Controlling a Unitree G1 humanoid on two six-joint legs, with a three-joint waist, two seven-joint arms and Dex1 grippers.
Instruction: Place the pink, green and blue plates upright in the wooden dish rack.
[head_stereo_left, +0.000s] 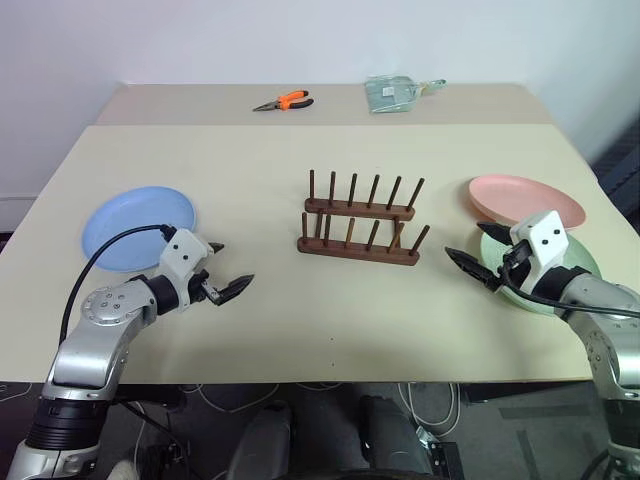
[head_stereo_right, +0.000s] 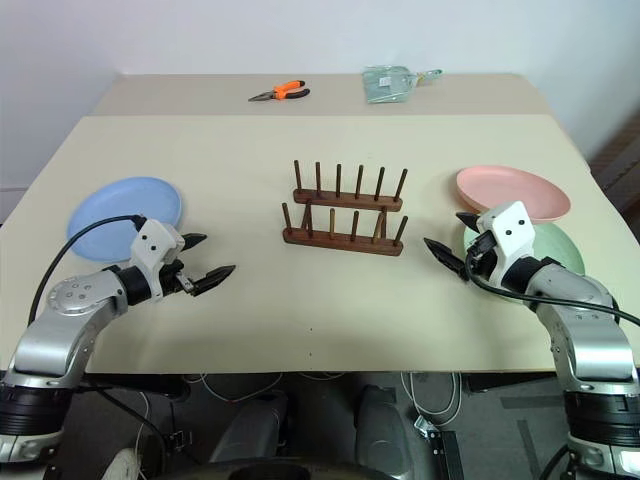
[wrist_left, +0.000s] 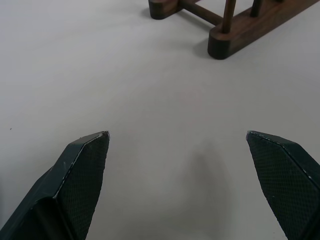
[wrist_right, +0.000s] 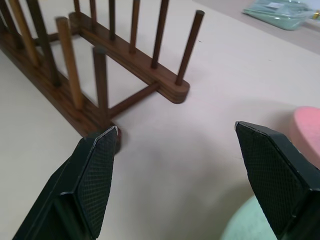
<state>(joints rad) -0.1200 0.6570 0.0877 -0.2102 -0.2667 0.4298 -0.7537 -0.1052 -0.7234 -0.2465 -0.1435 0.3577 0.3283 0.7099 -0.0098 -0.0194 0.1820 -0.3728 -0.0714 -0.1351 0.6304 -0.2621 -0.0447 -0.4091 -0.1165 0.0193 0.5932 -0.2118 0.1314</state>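
1. Both hands spread wide, both empty: your left hand (head_stereo_left: 228, 277) hovers over bare tabletop (head_stereo_left: 260, 170), your right hand (head_stereo_left: 475, 262) does the same.
2. Green plate (head_stereo_left: 585, 266) sits right beneath your right wrist, mostly covered by the arm, so its near rim is hard to judge.
3. Pink plate (head_stereo_left: 525, 197) lies just beyond that hand, overlapping the green; lifting one could drag the other.
4. Blue plate (head_stereo_left: 138, 225) rests flat, just behind and outside your left hand.
5. Wooden dish rack (head_stereo_left: 358, 230) stands empty between both hands; a careless sweep could knock it.

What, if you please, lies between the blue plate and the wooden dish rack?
Your left hand, over bare table, between the blue plate and the wooden dish rack, seen in both eye views.
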